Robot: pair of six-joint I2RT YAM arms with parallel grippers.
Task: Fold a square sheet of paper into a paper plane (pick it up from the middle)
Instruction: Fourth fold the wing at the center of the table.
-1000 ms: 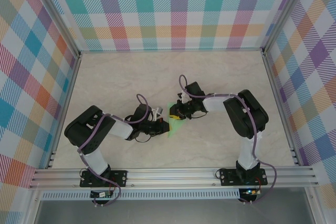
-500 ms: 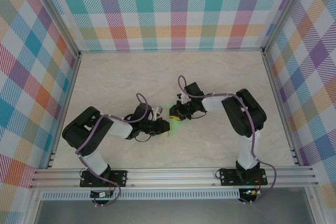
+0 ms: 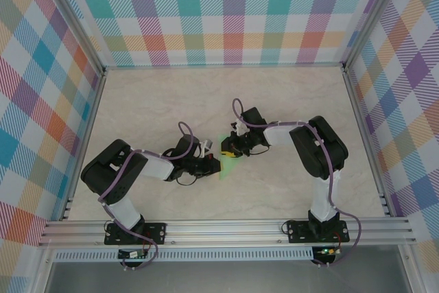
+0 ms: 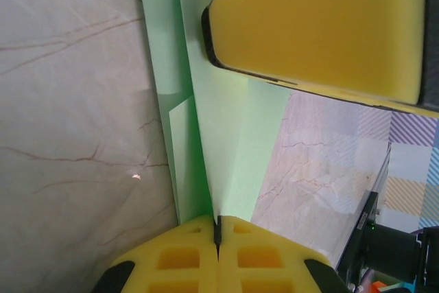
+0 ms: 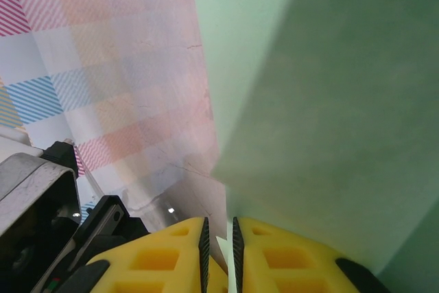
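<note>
Seen from above, the paper plane is too small for its folds to be judged, and the left pincer and the right pincer cover most of it. In the left wrist view the picture's edge cuts off its top and a yellow pad hides one part. In the right wrist view it is blurred and the creases cannot be read.

Bright, even light — blurry close-ups
</note>
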